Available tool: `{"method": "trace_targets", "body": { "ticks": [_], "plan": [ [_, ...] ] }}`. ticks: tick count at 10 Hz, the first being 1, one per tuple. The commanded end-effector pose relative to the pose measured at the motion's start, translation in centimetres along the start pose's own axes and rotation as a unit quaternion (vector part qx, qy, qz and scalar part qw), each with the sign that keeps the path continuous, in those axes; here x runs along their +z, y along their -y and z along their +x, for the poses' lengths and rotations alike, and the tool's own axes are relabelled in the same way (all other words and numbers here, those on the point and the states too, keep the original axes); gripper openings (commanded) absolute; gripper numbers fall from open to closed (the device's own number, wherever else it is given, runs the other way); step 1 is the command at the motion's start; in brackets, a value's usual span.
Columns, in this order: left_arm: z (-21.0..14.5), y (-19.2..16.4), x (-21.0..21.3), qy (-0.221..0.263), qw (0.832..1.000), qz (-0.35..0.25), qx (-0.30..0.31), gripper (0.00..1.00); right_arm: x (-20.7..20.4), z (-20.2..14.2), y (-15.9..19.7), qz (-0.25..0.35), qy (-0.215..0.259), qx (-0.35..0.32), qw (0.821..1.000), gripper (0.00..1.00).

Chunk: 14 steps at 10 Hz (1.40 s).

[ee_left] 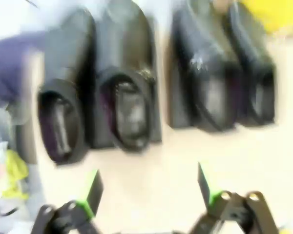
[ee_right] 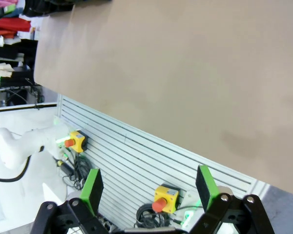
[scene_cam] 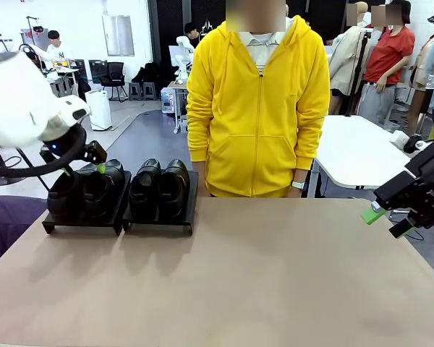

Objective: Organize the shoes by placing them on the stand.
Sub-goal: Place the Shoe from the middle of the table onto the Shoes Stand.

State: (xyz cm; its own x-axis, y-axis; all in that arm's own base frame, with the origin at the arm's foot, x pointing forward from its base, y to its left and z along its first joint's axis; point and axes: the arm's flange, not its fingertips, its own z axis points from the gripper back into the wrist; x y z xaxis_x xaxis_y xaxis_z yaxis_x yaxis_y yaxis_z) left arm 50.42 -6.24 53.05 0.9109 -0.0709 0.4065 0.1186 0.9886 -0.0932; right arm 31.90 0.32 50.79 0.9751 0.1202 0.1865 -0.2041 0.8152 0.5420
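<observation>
Risk: the left pincer (ee_left: 149, 195) hangs just above the heel end of the left-hand pair, and the left arm crowds over the left section of the stand (scene_cam: 83, 220). In my judgement, a careless withdrawal could clip a heel collar and drag a shoe off its section, or shove the stand along the bench (scene_cam: 239, 282). The wrist picture is blurred, so clearance is hard to judge.

State of task things: all four shoes (scene_cam: 119, 189) sit on the stand at about 10 o'clock on the bench, two per section, toes away from the robot. Task looks complete.

Pose: left pincer wide, holding nothing, fingers pointing down toward the bench edge before the shoes. Right pincer (scene_cam: 387, 220) at 3 o'clock, off the bench edge, also wide and empty, aimed down past the edge.

A person stands at 12 o'clock, close behind the stand.
</observation>
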Motion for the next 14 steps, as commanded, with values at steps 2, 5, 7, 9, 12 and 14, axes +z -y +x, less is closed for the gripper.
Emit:
{"method": "trace_targets", "body": {
  "ticks": [2,5,7,9,12,14],
  "plan": [
    [-2.5,-0.5,9.8,-0.121,0.989,-0.014,-0.078,1.0,0.1,0.2,-0.1,0.014,0.003,0.009,1.0,1.0],
    [-11.5,1.0,15.4,-0.149,0.983,-0.076,-0.077,1.0,0.1,0.2,-0.1,0.014,0.003,0.009,1.0,1.0],
    [-16.8,-0.4,15.0,-0.121,0.983,-0.14,-0.006,1.0,0.1,0.2,-0.1,0.014,0.003,0.009,1.0,1.0],
    [-17.9,-2.0,14.3,-0.115,0.977,-0.178,0.031,1.0,0.1,0.2,-0.1,0.014,0.003,0.009,1.0,1.0],
    [-18.0,-1.5,15.0,-0.133,0.978,-0.16,0.012,1.0,0.1,0.2,-0.1,0.014,0.003,0.009,1.0,1.0],
    [-18.0,-1.5,15.0,-0.133,0.978,-0.16,0.012,1.0,0.1,0.2,-0.1,0.014,0.003,0.009,1.0,1.0]
  ]
}}
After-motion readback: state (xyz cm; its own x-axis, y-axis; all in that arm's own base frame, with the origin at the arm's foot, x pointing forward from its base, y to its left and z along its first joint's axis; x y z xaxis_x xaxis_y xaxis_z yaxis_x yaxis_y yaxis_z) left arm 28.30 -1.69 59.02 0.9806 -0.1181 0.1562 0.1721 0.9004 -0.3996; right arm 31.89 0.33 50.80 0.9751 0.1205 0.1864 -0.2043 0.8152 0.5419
